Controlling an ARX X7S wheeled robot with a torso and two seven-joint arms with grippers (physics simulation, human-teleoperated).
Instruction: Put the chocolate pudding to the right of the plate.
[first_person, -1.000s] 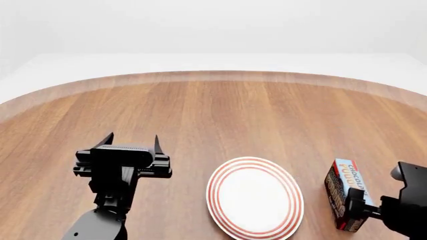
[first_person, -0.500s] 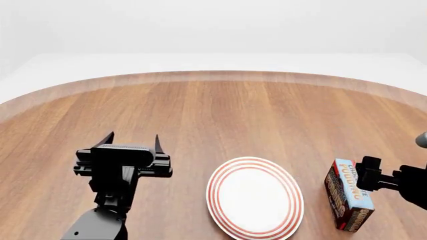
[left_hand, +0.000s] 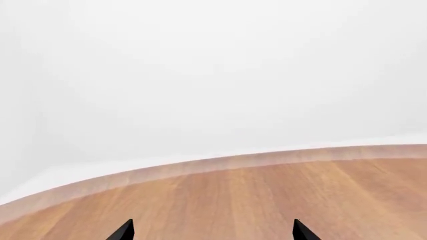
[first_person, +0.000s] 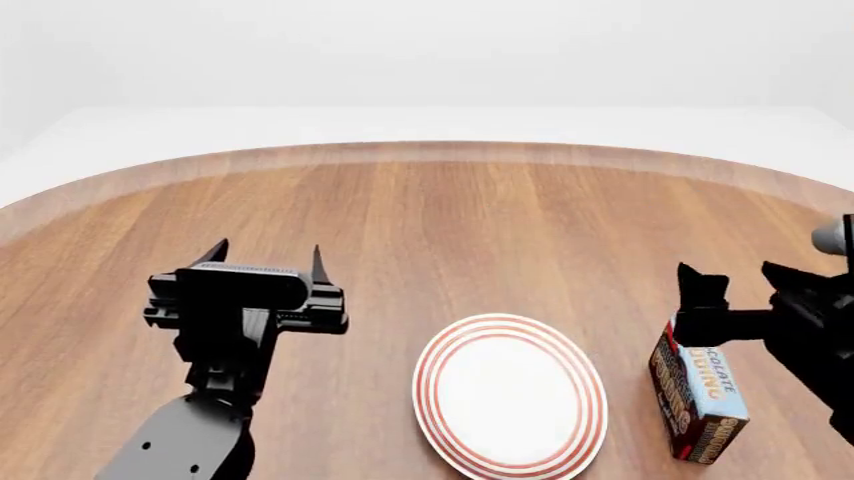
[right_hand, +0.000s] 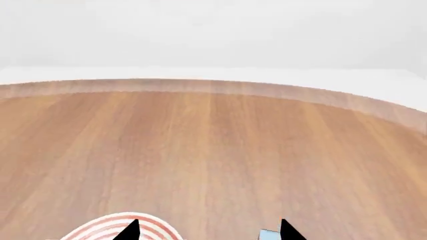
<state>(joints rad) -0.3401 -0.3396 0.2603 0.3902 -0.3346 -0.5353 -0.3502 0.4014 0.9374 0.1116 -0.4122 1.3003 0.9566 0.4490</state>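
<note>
The chocolate pudding, a small carton with a light blue top and dark brown and red sides, lies on the wooden table just right of the plate, a round white plate with red rings. My right gripper is open and empty, raised above the carton's far end and apart from it. In the right wrist view its gripper spans bare wood, with the plate's rim at one tip and a corner of the pudding at the other. My left gripper is open and empty, left of the plate. It also shows in the left wrist view.
The round wooden table has a pale curved far edge with white floor beyond it. The left wrist view shows only wood and that edge.
My right gripper has left the pudding and moved up and away from it toward the far side. The pudding stays beside the plate. The left arm has barely moved.
</note>
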